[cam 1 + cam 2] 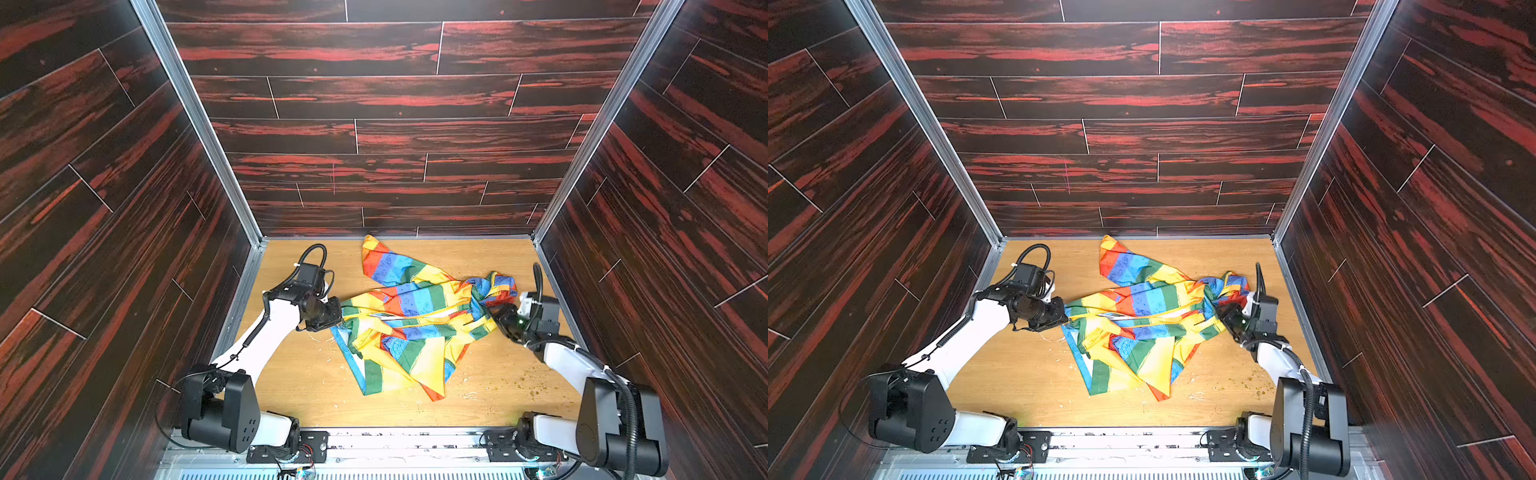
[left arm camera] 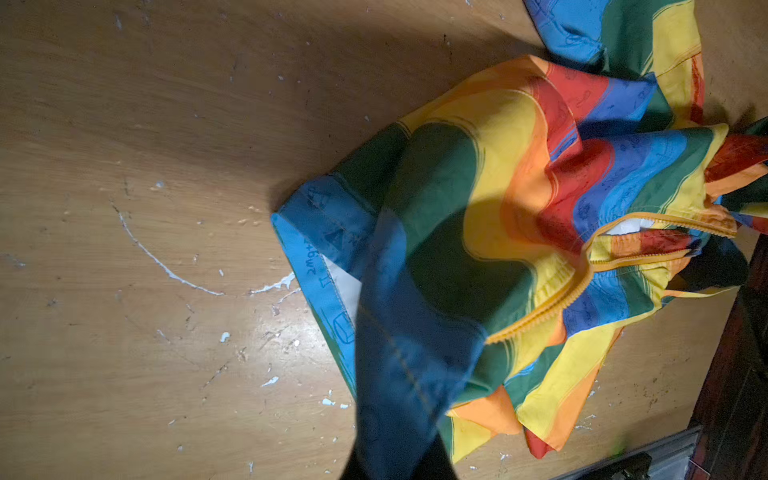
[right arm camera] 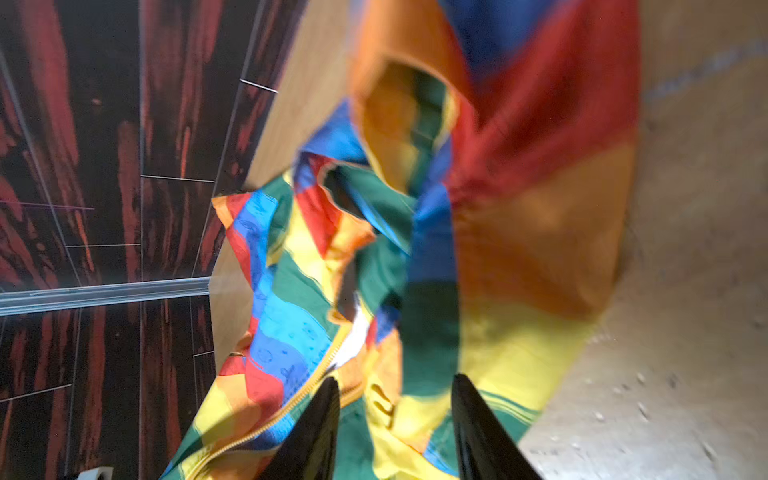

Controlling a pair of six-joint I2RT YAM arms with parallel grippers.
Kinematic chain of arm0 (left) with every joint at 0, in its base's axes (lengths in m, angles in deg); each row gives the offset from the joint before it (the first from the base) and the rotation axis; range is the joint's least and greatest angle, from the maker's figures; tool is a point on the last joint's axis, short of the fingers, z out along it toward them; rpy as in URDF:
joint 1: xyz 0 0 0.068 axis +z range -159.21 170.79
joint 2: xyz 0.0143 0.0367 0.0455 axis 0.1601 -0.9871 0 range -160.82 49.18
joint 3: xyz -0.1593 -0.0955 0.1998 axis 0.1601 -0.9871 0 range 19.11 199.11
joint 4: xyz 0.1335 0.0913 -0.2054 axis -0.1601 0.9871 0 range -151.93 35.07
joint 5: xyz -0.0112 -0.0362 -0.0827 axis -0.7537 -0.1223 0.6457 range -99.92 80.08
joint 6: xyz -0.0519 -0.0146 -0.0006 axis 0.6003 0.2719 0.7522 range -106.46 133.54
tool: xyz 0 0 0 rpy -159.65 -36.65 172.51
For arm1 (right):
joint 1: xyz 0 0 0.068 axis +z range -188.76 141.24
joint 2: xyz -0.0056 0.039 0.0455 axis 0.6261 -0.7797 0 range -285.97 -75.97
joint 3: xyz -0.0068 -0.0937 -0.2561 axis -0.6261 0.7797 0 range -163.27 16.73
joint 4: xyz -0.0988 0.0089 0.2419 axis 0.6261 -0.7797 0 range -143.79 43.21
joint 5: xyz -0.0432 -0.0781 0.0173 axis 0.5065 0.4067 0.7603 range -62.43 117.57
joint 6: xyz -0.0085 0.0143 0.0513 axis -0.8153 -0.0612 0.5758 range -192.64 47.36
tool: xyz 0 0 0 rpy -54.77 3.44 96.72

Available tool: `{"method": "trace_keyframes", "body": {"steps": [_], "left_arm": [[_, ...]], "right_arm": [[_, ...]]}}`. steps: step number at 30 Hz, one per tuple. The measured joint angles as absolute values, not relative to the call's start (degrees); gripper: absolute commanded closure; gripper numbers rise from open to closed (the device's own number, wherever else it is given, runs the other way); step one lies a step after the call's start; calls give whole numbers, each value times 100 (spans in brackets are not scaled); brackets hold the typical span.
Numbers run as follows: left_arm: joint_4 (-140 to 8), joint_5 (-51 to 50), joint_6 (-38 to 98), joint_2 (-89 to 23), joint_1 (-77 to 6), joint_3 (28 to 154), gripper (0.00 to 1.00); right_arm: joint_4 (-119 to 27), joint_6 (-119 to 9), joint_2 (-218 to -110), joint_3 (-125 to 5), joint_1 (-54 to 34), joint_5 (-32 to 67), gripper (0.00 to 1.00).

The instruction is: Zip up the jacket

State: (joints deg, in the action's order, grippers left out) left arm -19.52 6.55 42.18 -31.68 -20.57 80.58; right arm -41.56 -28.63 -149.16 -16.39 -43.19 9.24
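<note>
Wooden tabletop [image 1: 299, 386], dark red-streaked walls [image 1: 374, 95] around it: the striped jacket [image 1: 409, 328] lies crumpled at mid-table, its yellow zipper [image 2: 577, 291] parted over white lining. My left gripper [image 1: 338, 323] is clamped tight on the jacket's blue hem at the left edge. My right gripper [image 3: 395, 382], at the jacket's right end, has its fingers [image 3: 320, 428] apart, cloth between them. White flecks [image 2: 224, 336] dot the wood nearby.
</note>
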Motion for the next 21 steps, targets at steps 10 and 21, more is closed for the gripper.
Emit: {"method": "trace_keyframes", "body": {"steps": [10, 21], "left_arm": [[-1996, 786, 4192, -3175, -2057, 8047, 100], [-1998, 920, 4181, -3177, -2057, 8028, 100]], "right_arm": [[-4587, -3304, -15729, -2933, -3681, 972, 55], [-4241, -3049, -17160, -3069, -3613, 561, 55]]}}
